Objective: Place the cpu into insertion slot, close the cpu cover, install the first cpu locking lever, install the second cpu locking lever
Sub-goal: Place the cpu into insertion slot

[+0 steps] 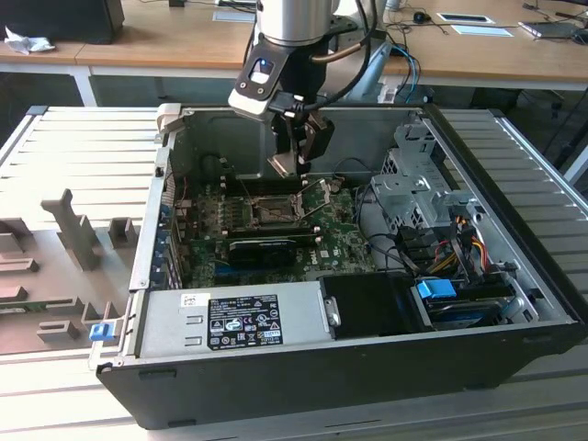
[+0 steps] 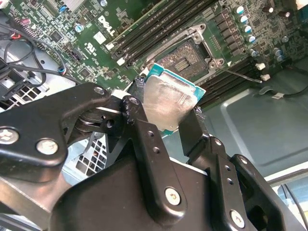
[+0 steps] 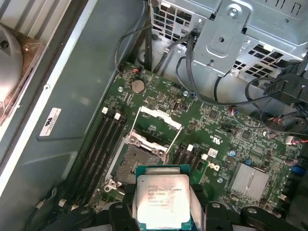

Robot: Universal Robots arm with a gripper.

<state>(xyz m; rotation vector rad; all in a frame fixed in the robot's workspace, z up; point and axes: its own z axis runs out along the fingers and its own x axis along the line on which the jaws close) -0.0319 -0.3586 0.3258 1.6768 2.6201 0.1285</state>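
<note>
Currently held: the cpu [image 3: 162, 201], a flat square chip with a pale silvery metal face and a teal-green border, clamped on two opposite edges.
Gripper [image 2: 167, 108]: its black fingers [image 2: 144, 130] are closed onto the chip; they are matte metal bars with small screws.
Place of the chip: in the air over the motherboard [image 3: 226, 144], near the insertion slot [image 3: 137, 161] and not touching it.
Slot: a square socket with a dark, finely dotted centre and a silvery rim; nothing lies in it.
Cpu cover [image 3: 161, 117]: a thin shiny frame with a large window, swung up and open on its hinge.
Lever: one thin metal rod [image 2: 239, 74] stands out beside the socket.
Neighbours: long black memory slots [image 3: 103, 144] run on both sides of the socket; a round coin battery [image 3: 138, 86] and a ribbed silvery heatsink [image 3: 248, 180] sit further away.
Crowding: black cables [image 3: 192, 72] hang from the perforated grey drive cage [image 3: 240, 33] down to the board's edge.
Enclosure: the computer case [image 1: 367, 372] lies open, with a grey power supply [image 1: 239, 317] at its front side.
</note>
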